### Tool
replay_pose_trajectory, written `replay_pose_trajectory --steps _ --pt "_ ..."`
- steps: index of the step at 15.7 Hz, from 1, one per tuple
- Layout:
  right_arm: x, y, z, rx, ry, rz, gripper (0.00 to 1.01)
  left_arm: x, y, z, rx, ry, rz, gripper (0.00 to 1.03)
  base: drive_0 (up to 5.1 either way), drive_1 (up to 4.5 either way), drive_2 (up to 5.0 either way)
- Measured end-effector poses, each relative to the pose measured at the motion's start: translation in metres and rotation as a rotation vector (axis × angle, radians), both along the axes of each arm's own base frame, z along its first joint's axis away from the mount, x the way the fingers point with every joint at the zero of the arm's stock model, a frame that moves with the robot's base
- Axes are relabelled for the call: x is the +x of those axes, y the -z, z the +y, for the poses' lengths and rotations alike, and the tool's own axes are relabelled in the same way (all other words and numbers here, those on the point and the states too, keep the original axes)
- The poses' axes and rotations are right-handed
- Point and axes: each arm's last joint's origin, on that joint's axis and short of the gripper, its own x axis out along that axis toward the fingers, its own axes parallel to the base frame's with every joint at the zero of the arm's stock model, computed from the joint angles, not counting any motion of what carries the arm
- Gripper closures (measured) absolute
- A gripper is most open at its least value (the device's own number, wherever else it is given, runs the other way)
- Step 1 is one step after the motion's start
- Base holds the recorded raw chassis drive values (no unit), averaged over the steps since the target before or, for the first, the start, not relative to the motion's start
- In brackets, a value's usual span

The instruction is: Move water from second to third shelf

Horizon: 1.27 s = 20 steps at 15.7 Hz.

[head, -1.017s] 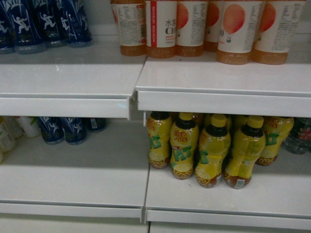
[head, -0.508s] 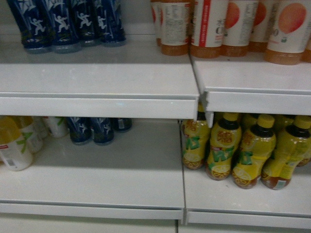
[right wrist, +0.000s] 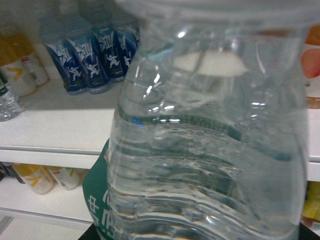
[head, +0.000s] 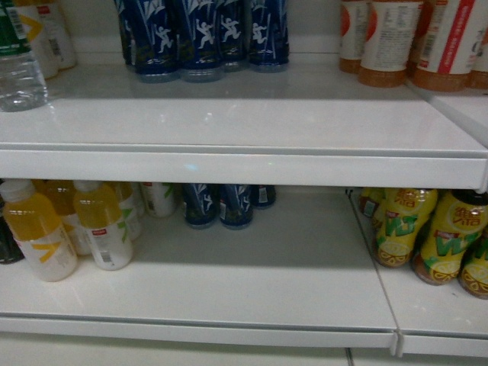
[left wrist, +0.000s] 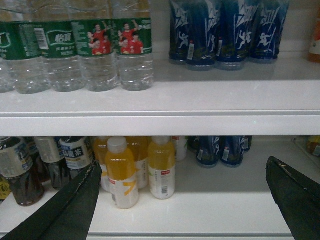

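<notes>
A clear ribbed water bottle [right wrist: 210,145] with a green label fills the right wrist view, right up against the camera. My right gripper is shut on it, with its fingers hidden behind the bottle. More water bottles [left wrist: 85,50] with green labels stand in a row on the upper shelf [left wrist: 200,107] in the left wrist view. One of them [head: 19,69] shows at the far left of the head view. My left gripper [left wrist: 183,167] hangs open and empty in front of the lower shelf [left wrist: 225,210]. Neither gripper shows in the head view.
Blue bottles [head: 202,38] stand at the back of the upper shelf, with more [head: 225,204] on the shelf below. Orange juice bottles [head: 38,236] and dark tea bottles [left wrist: 20,170] crowd the lower left. Yellow lemon tea bottles [head: 427,232] fill the lower right. Peach drinks [head: 412,38] stand upper right.
The head view has swung to the left. The lemon tea and peach drinks slid to the right edge, and the orange juice and a water bottle came into view on the left.
</notes>
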Motion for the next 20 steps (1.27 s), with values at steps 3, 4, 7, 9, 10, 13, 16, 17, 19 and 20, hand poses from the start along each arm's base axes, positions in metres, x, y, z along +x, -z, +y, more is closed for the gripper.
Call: replay_pose_trajectory --steps 3,4,7,9,10,13,16,17,19,20 --pt "0.0 0.0 0.0001 0.0 -0.001 0.0 0.6 0.0 0.0 0.0 0.0 0.001 0.0 0.05 -4.9 2.48 2.5" --pt "-0.0001 -0.0001 0.0 0.0 0.0 -0.001 0.6 0.0 0.0002 0.0 0.0 0.001 0.002 0.05 -4.9 2.49 2.5" --pt "0.0 0.0 0.0002 0.001 -0.004 0.0 0.6 0.0 -0.0001 0.0 0.0 0.001 -0.001 0.05 -5.0 2.36 2.4" --pt "-0.0001 -0.0001 0.0001 0.0 -0.002 -0.001 0.6 0.0 0.0001 0.0 0.0 0.0 0.001 0.05 -4.9 2.39 2.4" --pt "-0.0003 -0.0002 0.0001 0.0 -0.003 -0.002 0.6 0.0 0.0 0.0 0.0 0.001 0.0 0.05 -4.3 2.12 2.1" --pt "0.0 0.0 0.0002 0.001 -0.005 0.0 0.6 0.0 0.0001 0.0 0.0 0.001 0.001 0.05 -3.7 1.81 1.8" --pt "0.0 0.0 0.0001 0.0 -0.003 0.0 0.6 0.0 0.0 0.0 0.0 0.0 0.0 0.05 -3.2 1.87 1.9" --pt "0.0 0.0 0.0001 0.0 -0.003 0.0 0.6 0.0 0.0 0.0 0.0 0.001 0.0 0.05 -3.1 1.76 1.8" --pt "0.0 0.0 0.0002 0.001 -0.004 0.0 0.6 0.0 0.0 0.0 0.0 0.0 0.0 0.05 -3.2 1.59 1.6" --pt "-0.0002 -0.0001 0.0001 0.001 -0.004 -0.001 0.6 0.0 0.0 0.0 0.0 0.001 0.0 0.05 -3.3 1.47 1.5"
